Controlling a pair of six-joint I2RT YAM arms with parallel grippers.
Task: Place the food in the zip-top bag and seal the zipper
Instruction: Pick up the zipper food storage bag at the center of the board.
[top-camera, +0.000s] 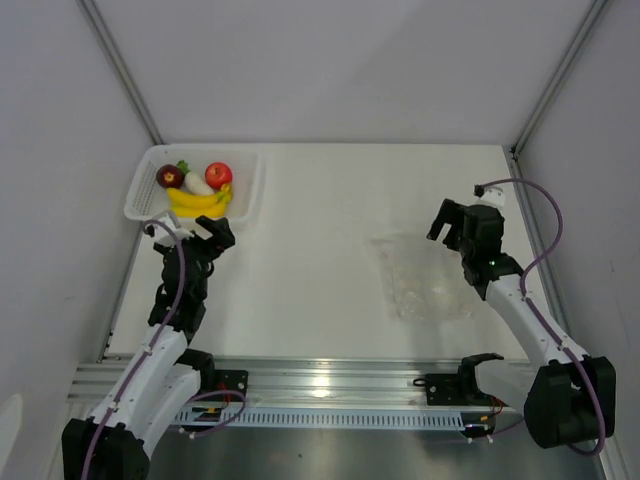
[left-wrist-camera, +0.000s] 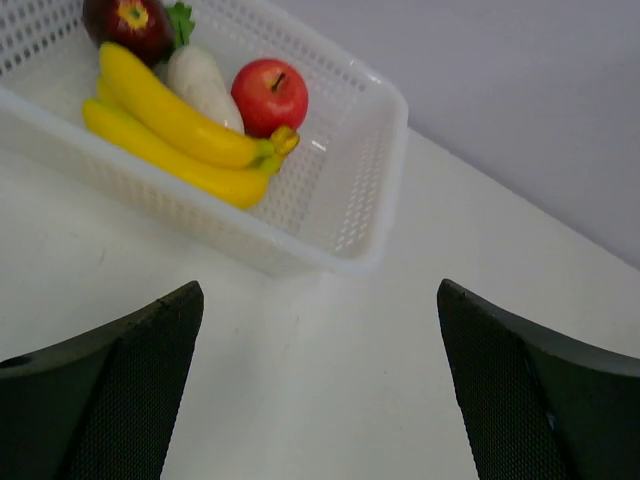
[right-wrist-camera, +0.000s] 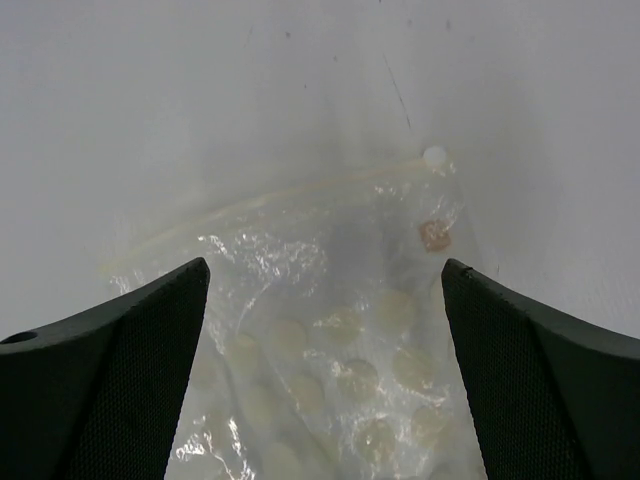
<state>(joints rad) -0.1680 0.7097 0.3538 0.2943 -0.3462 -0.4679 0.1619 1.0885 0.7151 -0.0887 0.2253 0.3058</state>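
White basket (top-camera: 246, 186) — four foods (top-camera: 196, 196) (one bag (top-camera: 425, 280))

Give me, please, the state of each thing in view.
Left gripper, open, empty.
Right gripper, open, empty.
Zip-top bag, lying flat, no food inside.
Zipper, sealed or not: cannot tell.
White mesh basket, holds four foods.
Banana bunch, in basket.
Red apple, in basket.
White radish, in basket.
Dark purple-red fruit, in basket.
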